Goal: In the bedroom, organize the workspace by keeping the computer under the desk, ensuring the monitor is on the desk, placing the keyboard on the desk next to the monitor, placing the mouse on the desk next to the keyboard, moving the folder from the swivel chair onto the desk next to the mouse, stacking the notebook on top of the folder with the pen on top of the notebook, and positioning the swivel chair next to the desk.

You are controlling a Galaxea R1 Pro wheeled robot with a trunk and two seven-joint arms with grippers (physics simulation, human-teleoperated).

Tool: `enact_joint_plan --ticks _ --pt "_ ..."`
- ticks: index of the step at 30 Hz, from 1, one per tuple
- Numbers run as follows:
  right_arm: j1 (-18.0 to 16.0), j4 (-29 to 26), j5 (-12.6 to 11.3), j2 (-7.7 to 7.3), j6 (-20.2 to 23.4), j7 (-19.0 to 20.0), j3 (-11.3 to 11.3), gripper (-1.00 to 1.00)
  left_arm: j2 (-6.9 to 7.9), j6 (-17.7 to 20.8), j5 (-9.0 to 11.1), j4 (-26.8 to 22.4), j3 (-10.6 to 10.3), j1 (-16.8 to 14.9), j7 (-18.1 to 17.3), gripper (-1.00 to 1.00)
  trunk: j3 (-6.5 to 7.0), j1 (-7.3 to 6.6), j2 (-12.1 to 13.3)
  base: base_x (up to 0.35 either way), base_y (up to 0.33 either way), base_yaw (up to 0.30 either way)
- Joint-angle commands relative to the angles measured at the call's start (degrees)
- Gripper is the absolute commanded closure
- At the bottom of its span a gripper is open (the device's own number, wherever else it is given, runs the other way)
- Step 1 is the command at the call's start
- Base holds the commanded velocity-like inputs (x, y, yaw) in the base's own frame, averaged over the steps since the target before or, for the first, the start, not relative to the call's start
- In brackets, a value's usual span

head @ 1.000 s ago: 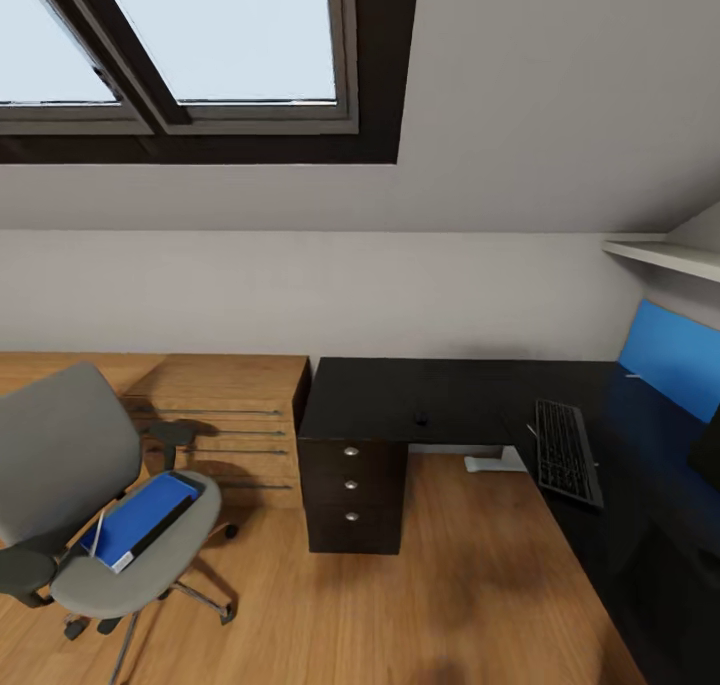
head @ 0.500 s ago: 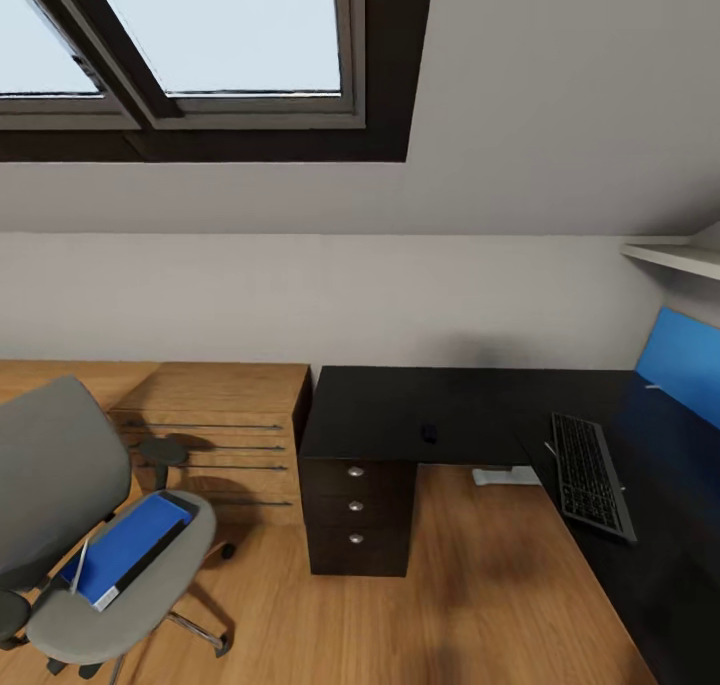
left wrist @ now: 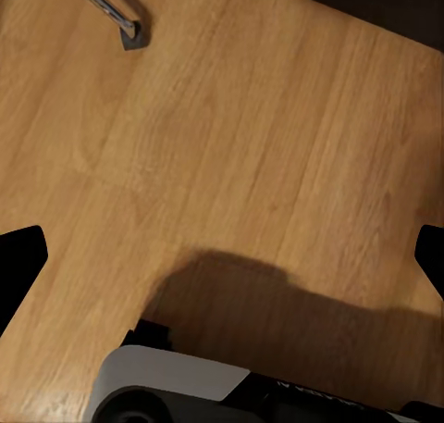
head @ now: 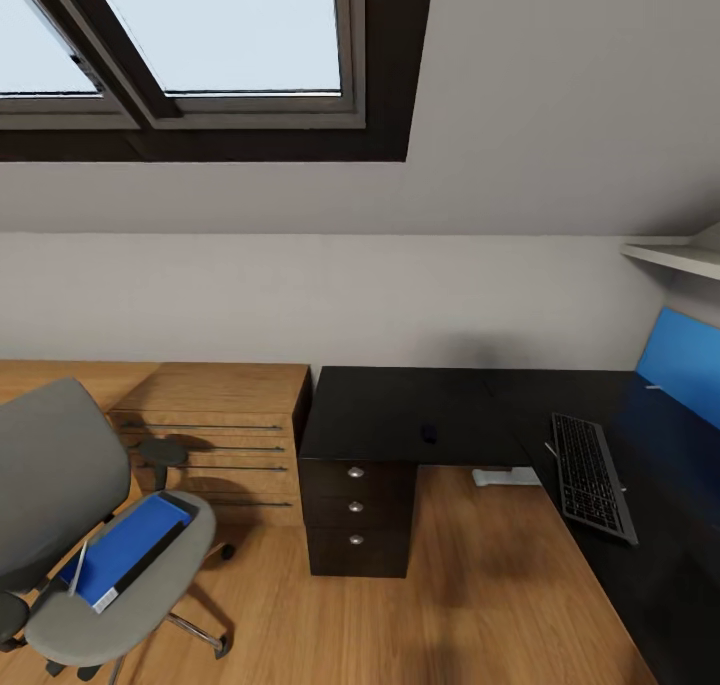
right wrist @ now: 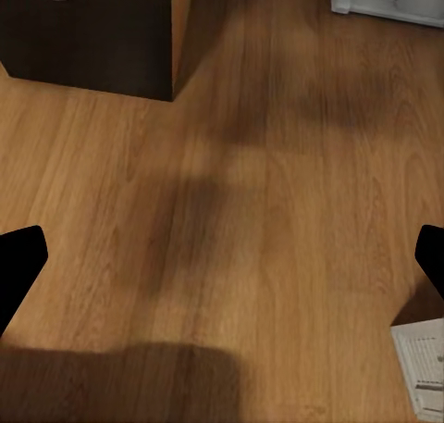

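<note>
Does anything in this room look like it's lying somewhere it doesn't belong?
Yes: a bright blue folder lies flat on the seat of the grey swivel chair, which stands apart from the black desk. A thin pale stick pokes up beside the folder. The keyboard sits on the desk.

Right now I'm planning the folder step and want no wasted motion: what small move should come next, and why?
Probably turn and roll toward the chair. The folder lies flat on its seat, left of the drawer unit, while both wrist views look down on bare floor, so neither arm seems near it. The keyboard is already on the desk, so the folder looks like the nearest open step.
</note>
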Motion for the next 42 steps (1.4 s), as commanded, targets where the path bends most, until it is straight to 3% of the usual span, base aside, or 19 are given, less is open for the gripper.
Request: enact_joint_plan --ticks 1,39,40,41,42 --pt "-0.08 0.13 -0.31 0.02 -0.22 -0.21 0.5 -1.0 -0.03 -0.18 0.33 0.05 -0.1 -0.06 -0.09 -1.0 -0.13 0.04 -0.13 0.0 0.0 0.0" --pt "-0.08 -1.15 -0.75 0.35 0.4 -0.45 0.33 -1.0 -0.08 -0.03 0.33 0.05 -0.1 -0.06 -0.09 -1.0 -0.13 0.04 -0.13 0.0 0.0 0.0" --pt "-0.08 -2.68 -0.78 0.55 1.5 -0.54 0.29 -1.0 -0.06 -0.03 0.33 0.03 -0.1 -0.06 -0.09 -1.0 -0.13 0.04 -0.13 0.0 0.0 0.0" --pt "-0.15 -8.65 -0.82 0.71 7.85 -0.8 0.25 -1.0 0.01 -0.12 0.33 0.06 -0.1 -0.06 -0.09 -1.0 -0.13 0.04 -0.13 0.0 0.0 0.0" --pt "-0.17 -10.77 -0.82 0.67 10.4 -0.89 0.24 -1.0 0.04 -0.14 0.33 0.05 -0.1 -0.06 -0.09 -1.0 -0.13 0.04 -0.13 0.0 0.0 0.0"
